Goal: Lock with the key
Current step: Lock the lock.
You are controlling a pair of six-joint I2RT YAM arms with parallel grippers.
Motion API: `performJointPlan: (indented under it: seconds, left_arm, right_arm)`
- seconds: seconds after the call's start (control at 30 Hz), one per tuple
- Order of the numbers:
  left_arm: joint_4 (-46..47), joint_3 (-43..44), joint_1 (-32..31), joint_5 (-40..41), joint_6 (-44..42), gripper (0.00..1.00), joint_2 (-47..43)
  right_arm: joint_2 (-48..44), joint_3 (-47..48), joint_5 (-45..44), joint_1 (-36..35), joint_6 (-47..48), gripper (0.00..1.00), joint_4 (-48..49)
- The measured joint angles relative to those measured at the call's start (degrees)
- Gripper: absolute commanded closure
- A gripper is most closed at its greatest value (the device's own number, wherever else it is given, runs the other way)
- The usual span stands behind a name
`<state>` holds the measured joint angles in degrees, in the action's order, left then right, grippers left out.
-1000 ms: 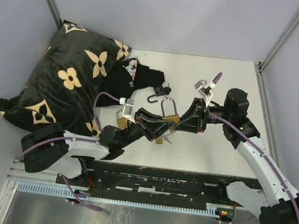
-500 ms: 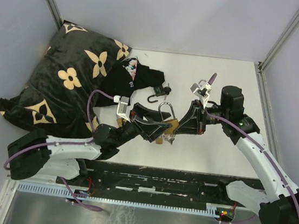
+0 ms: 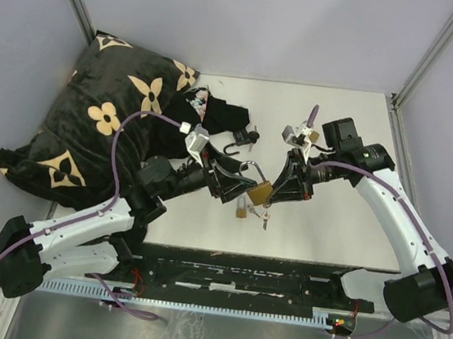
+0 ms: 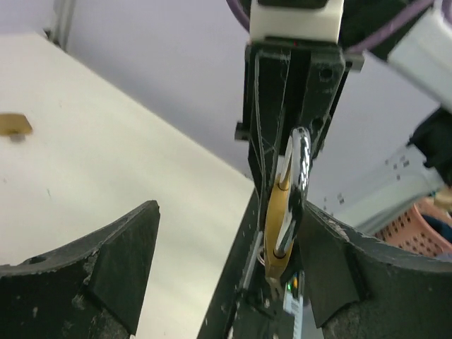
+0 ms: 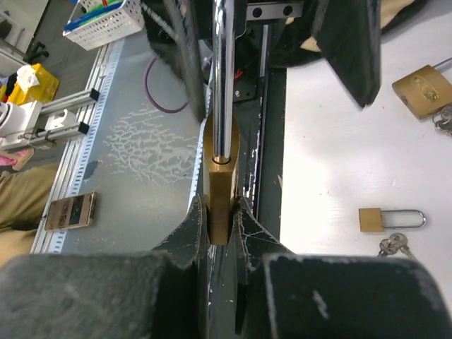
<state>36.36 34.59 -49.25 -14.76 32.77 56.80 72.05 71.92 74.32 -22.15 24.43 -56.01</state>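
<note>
— At the table's (image 3: 353, 152) back left corner, what lies around the arms?
— A black pillow (image 3: 109, 118) with tan flowers, a dark cloth (image 3: 217, 115) spilling off it, and a black padlock (image 3: 236, 148) just beside the cloth. Nearer the bases a small padlock (image 3: 241, 211) lies flat, with keys (image 3: 264, 219) just beside it. The right wrist view shows another padlock (image 5: 422, 88) lying on the table too.
— And the lock for the task?
— The brass padlock (image 3: 258, 192) is off the table, near its middle. The right gripper (image 3: 273, 193) pinches its body, shackle pointing away from the wrist.
— How do the arms stand?
— Both reach inward, facing each other. The left gripper (image 3: 235, 184) is spread wide, holding nothing. The padlock sits close by one finger (image 4: 339, 261), and whether they touch cannot be told
</note>
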Motion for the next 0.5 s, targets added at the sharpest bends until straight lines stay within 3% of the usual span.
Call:
performJointPlan:
  seconds: [0.27,0.5]
  left_arm:
    - [-13.4,9.8,0.7,-14.0,-3.9,0.38,5.7]
    - [-22.1,17.0,1.9,-23.7,-7.8,0.41,10.1]
  right_arm:
    - [11.5,10.6,-3.8,-0.5,28.7,0.98,-28.5]
    - [12.1,11.8,-5.6,-0.6,33.3,0.98,-34.0]
